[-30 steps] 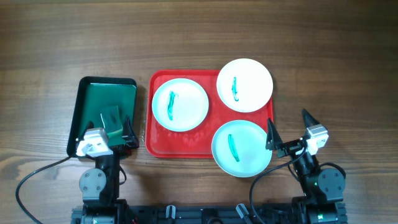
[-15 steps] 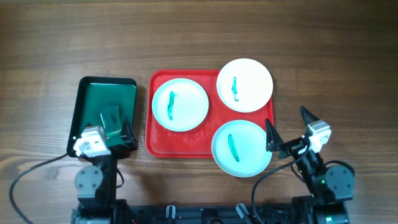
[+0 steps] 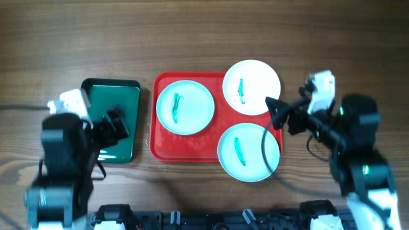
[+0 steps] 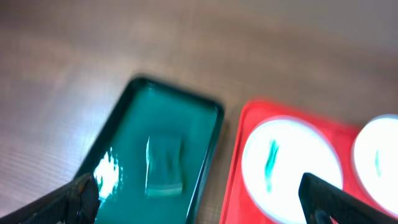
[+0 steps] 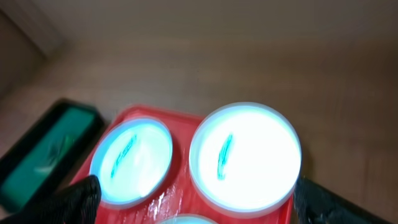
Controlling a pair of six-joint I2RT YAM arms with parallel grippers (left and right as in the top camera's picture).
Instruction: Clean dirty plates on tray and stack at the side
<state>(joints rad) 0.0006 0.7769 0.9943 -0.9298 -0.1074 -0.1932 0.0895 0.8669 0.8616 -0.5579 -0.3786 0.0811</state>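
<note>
White plates [image 3: 251, 87] overhang the red tray [image 3: 161, 151], so we risk tipping one with the left gripper [image 3: 117, 124] or right gripper [image 3: 277, 115], both with fingers apart and empty.

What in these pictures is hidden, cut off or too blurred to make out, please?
Left wrist: the pad in the green tray is motion-blurred; sponge or cloth, I cannot tell.
Overhead: the left gripper covers most of that pad.
Right wrist: the near plate is cut off by the bottom edge.
Left wrist: the far-right plate is cut off by the right edge.
</note>
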